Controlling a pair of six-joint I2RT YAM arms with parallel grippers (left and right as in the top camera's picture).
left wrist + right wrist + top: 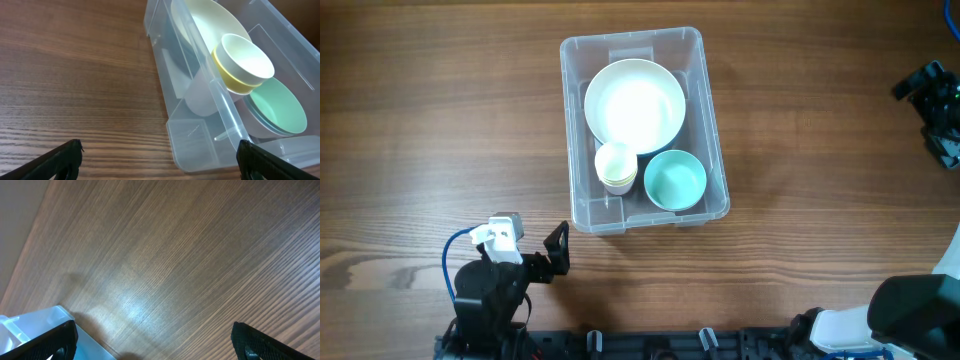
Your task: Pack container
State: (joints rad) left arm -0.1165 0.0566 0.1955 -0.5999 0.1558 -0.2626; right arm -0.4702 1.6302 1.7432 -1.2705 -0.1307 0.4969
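Observation:
The clear plastic container (710, 150) sits at the middle of the wooden table. Inside it lie a large cream plate (634, 104), a stack of small cups, white over yellow (616, 166), and a mint green bowl (675, 180). The left wrist view shows the container (200, 105) close ahead with the cups (242, 62) and green bowl (277, 107). My left gripper (555, 258) is open and empty, just short of the container's near left corner; its fingers (160, 157) frame bare wood. My right gripper (932, 110) is open and empty at the far right; its wrist view (152, 335) shows a container corner (30, 330).
Bare wood grain table (430, 120) lies on all sides of the container. The arm bases (485, 300) stand along the front edge.

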